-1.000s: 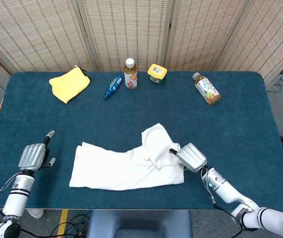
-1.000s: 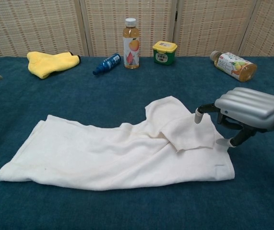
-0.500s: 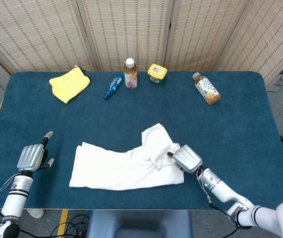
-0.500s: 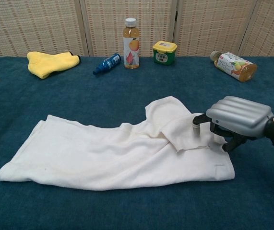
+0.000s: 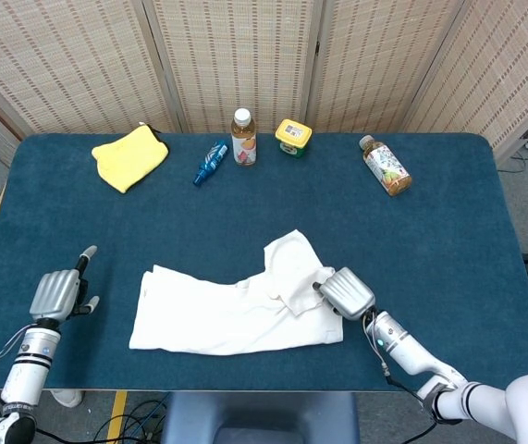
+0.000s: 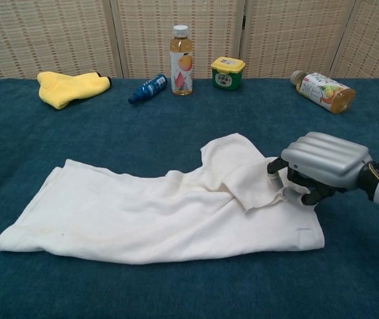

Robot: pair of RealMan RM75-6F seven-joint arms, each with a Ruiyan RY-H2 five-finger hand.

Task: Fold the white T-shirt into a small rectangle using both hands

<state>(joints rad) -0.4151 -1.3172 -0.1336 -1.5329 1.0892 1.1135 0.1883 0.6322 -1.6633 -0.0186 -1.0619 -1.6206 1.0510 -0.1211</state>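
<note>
Right hand (image 6: 322,166) sits at the right end of the white T-shirt (image 6: 162,212), its fingers (image 6: 277,166) curled down and pinching the edge of the folded-over flap of cloth there; the head view shows the same hand (image 5: 347,292) touching the shirt's right side. Left hand (image 5: 57,293) hovers just above the blue table (image 5: 448,240) near the front left corner, well apart from the shirt, fingers spread and holding nothing; the chest view catches only a fingertip of it at the left edge. The shirt lies rumpled and partly folded along the front middle of the table. Along the far edge stand a yellow cloth (image 5: 129,156), a small blue bottle (image 5: 211,163) lying down, an upright drink bottle (image 5: 243,138), a yellow-lidded jar (image 5: 293,136) and another bottle (image 5: 385,166) on its side
</note>
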